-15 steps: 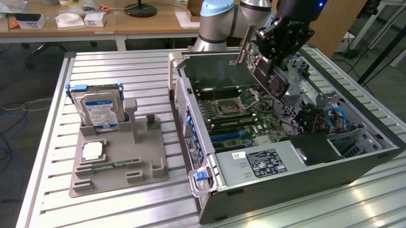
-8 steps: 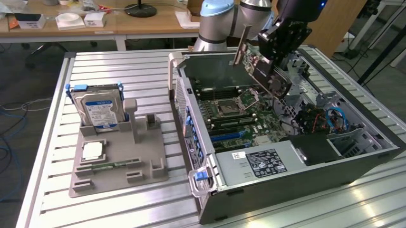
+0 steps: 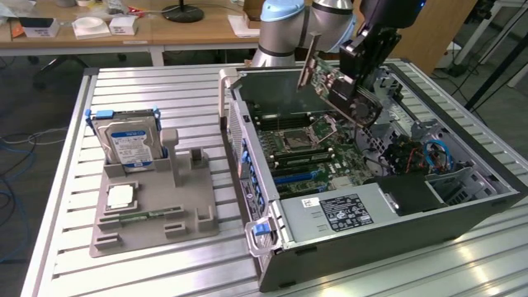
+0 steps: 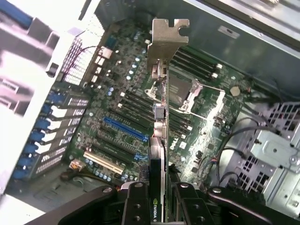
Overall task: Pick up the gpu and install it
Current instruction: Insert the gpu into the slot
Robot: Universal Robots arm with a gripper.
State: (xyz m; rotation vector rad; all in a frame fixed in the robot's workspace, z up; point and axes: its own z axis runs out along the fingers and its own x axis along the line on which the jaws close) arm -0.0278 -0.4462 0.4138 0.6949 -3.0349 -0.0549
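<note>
gpu (image 3: 326,77) – a thin flat dark circuit card with a silvery metal bracket (image 3: 308,59) at one end. In the exterior view it hangs tilted in the air above the green motherboard (image 3: 330,154) of the open grey computer case (image 3: 396,229), touching nothing below it. The black gripper (image 3: 357,93) grips it.

In the wrist view the gpu (image 4: 159,140) is edge-on, bracket (image 4: 166,37) farthest from the gripper (image 4: 159,208), with the fingers (image 4: 136,201) clamped on its two flat faces. The long blue slot (image 4: 124,131) lies off to one side of it.

I judge the card light and stiff but fragile – best held by its flat faces at the end away from the bracket, clear of the contact edge
</note>
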